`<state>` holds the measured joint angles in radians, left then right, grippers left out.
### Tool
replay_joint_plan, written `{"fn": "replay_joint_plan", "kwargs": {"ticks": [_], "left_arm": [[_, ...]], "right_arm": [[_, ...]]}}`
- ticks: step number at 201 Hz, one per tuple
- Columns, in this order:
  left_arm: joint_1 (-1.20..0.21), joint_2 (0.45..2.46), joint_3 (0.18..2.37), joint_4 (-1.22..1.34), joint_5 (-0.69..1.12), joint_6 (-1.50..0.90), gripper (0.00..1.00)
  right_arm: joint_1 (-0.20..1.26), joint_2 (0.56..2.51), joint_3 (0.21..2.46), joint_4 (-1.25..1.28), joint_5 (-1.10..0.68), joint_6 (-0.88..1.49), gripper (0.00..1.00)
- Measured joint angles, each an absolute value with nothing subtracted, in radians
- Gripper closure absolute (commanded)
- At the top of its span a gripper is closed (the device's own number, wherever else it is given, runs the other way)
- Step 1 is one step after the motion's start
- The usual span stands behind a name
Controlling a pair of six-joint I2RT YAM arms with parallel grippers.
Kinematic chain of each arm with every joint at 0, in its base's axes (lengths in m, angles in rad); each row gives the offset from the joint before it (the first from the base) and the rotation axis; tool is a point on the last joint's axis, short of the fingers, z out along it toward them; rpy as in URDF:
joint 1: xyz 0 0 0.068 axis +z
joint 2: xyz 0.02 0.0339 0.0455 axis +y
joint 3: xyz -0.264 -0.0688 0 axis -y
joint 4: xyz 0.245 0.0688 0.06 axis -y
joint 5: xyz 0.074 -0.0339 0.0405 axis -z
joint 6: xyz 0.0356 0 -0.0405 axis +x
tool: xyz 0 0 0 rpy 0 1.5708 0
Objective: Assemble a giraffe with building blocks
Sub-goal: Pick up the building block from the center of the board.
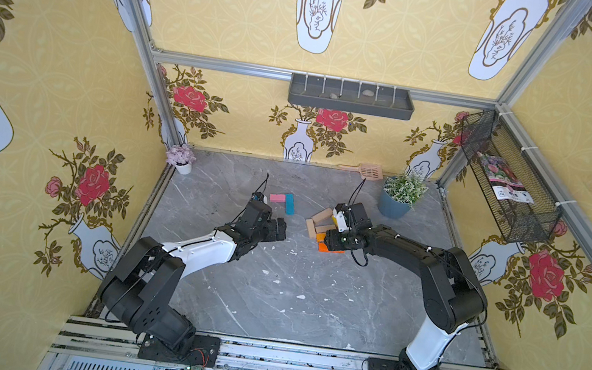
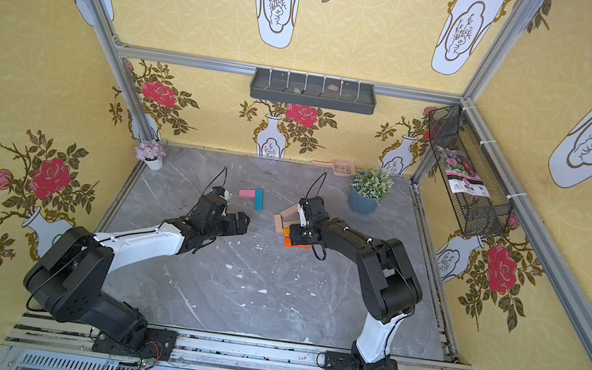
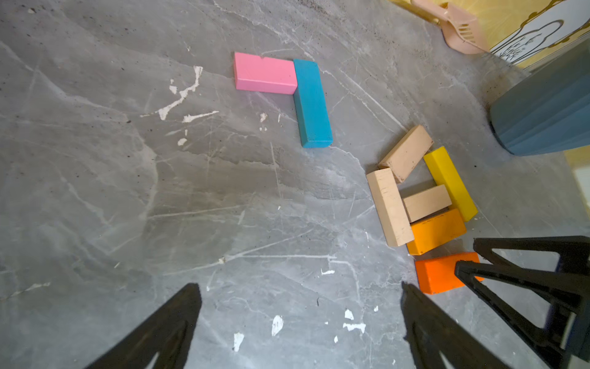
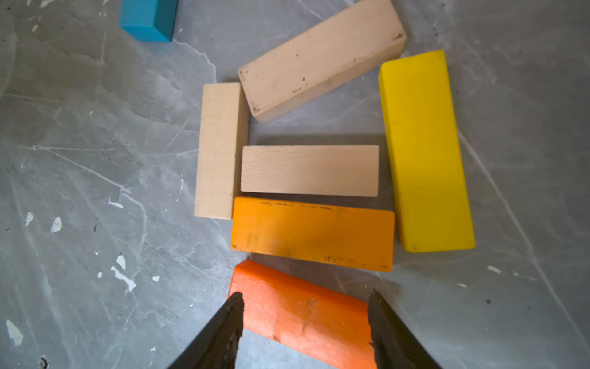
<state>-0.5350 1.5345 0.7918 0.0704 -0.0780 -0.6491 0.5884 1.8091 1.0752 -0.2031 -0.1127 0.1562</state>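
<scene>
Starting on the left: hovering over bare surface (image 3: 127, 191) with the left jaws flung wide, gripping nothing. Next along, mid-surface, spotting the giraffe (image 1: 282, 202) barely begun, just a pink block (image 3: 265, 73) butted against one end of a blue block (image 3: 311, 102), flat, making an L. Further right, eyeing the loose pile: three tan blocks (image 4: 309, 171), a lighter orange block (image 4: 313, 234), a yellow block (image 4: 424, 150), huddled close together. Straddling the darker orange block (image 4: 303, 313) with the right jaws; cannot tell whether pinching it or merely flanking it. Best to centre over it, squeeze squarely, lift clear of the lighter orange neighbour, then lay it end-on at the blue's free end without nudging that L.
</scene>
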Motion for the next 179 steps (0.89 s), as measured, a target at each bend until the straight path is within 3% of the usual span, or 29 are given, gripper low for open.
{"fn": "replay_joint_plan", "kwargs": {"ticks": [64,117,168,179], "left_arm": [[-0.535,1.546,0.818,0.002,-0.076,-0.622,0.01],[-0.535,1.498,0.883,-0.12,-0.195,-0.612,0.01],[-0.517,1.327,0.702,-0.083,-0.319,-0.659,0.01],[-0.5,1.282,0.675,-0.072,-0.343,-0.668,0.01]], "right_arm": [[0.599,1.789,0.994,-0.182,-0.159,0.134,0.34],[0.694,1.691,0.895,-0.183,-0.124,0.183,0.33],[0.727,1.71,0.894,-0.184,0.044,0.194,0.46],[0.732,1.713,0.894,-0.185,0.057,0.196,0.53]]}}
